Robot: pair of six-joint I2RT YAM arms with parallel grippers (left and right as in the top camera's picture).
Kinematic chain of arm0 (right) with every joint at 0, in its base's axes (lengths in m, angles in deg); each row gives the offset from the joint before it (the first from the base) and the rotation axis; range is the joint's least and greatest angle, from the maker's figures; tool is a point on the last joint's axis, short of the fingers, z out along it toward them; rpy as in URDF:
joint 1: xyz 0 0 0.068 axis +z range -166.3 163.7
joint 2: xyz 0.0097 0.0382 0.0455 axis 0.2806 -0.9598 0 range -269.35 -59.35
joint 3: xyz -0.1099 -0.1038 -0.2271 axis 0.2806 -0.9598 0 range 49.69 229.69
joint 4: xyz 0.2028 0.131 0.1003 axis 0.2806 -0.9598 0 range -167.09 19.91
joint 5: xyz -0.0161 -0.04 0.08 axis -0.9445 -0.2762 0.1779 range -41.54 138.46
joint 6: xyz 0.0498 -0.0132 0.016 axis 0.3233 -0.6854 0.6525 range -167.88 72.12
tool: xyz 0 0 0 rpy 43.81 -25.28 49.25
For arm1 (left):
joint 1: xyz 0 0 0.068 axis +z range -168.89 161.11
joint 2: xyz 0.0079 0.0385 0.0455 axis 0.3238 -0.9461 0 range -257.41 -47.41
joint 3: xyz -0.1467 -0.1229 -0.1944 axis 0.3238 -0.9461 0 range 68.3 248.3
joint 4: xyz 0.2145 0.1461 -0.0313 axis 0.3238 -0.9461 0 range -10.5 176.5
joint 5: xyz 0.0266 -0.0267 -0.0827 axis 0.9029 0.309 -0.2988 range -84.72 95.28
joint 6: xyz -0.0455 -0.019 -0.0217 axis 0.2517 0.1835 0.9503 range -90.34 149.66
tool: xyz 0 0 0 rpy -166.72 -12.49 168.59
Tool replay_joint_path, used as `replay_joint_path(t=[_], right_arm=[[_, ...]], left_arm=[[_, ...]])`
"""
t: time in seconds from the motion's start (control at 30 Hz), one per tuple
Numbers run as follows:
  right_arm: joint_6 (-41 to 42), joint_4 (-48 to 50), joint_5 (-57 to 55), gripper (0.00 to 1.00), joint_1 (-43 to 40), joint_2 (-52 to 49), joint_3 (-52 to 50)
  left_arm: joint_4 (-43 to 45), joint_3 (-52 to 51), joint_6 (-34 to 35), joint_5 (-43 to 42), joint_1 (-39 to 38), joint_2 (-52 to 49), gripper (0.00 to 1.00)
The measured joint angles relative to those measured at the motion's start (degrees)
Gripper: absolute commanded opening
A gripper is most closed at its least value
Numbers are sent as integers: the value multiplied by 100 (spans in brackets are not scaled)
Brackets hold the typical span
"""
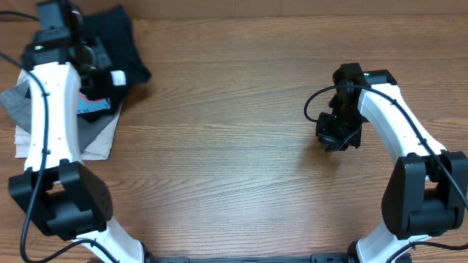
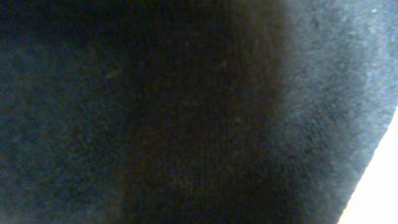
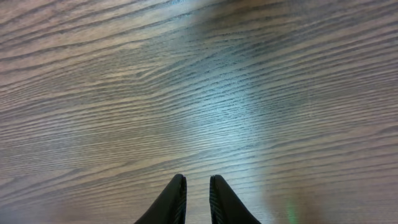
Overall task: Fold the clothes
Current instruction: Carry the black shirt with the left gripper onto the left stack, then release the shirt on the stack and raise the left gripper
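Dark clothes (image 1: 121, 33) lie piled at upper left. Left end effector (image 1: 91, 60) is raised over them; grip hidden, cannot tell. Right end effector (image 3: 197, 194) is partly open, empty. Best grab just one piece.

Counting the pile, at least three pieces: one black garment (image 1: 121, 33), one grey garment (image 1: 16, 102), one pale cloth (image 1: 99, 142). Two robot arms: left arm (image 1: 51, 109), right arm (image 1: 395, 117). One wooden table (image 1: 219, 146).
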Motion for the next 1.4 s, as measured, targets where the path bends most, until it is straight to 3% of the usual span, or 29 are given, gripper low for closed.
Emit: replay_joint_path(t=[0.67, 0.73, 0.77, 0.83, 0.87, 1.03, 1.3, 1.33, 1.4], right_arm=[[2, -66, -2, 17, -2, 0, 0], [0, -72, 0, 17, -2, 0, 0], [0, -74, -2, 17, 0, 0, 0], [0, -70, 0, 17, -2, 0, 0], [2, -74, 0, 17, -2, 0, 0], [2, -66, -2, 17, -2, 0, 0], [-2, 136, -4, 17, -2, 0, 0], [0, 164, -2, 17, -2, 0, 0], [2, 188, -2, 17, -2, 0, 0]], left_arm=[[885, 20, -39, -7, 1005, -243, 8], [925, 20, -39, -7, 1084, -367, 23], [938, 20, -66, -4, 1134, -435, 54], [953, 20, -57, 0, 1224, -551, 98], [953, 20, -57, 0, 1272, -599, 100], [946, 138, -2, -238, 1556, -667, 100], [984, 1440, 7, -914, 1661, -271, 99], [994, 1558, 7, -981, 1613, -144, 93], [1027, 1687, 0, -1104, 1497, 37, 70]])
